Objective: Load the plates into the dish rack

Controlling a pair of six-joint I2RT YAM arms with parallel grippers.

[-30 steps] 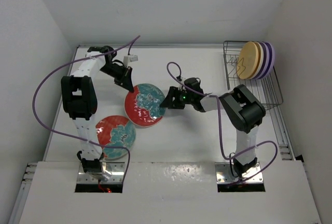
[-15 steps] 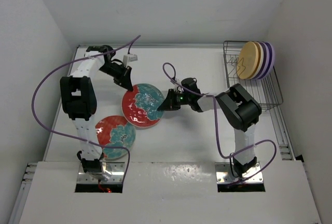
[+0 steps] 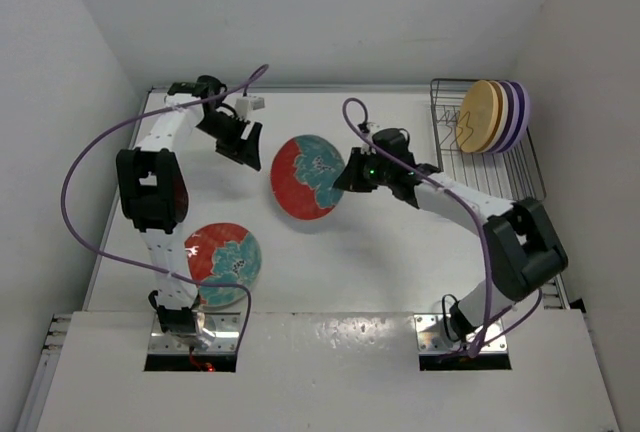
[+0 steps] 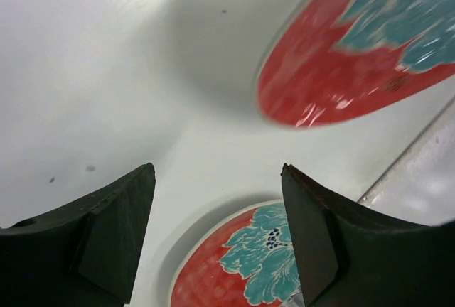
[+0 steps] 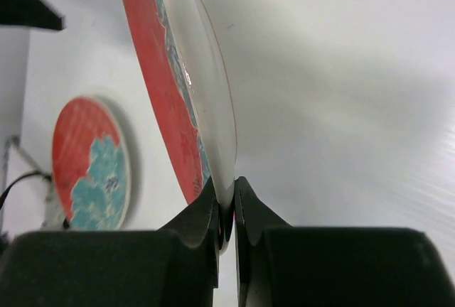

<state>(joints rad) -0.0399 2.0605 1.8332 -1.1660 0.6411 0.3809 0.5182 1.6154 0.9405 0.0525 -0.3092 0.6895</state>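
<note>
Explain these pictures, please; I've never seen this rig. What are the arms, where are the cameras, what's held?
Two robot arms are bolted at the near edge of the table. One picture looks down from above; the other two come from each wrist. The right pincer is shut on the rim of a red-and-teal plate, held steeply tilted. The left pincer is open, empty. A second red plate lies flat on the table. In the dish rack, far right, stand four plates.

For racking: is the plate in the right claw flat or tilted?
Tilted: the plate stands nearly on edge, rim pinched by the right claw.
</note>
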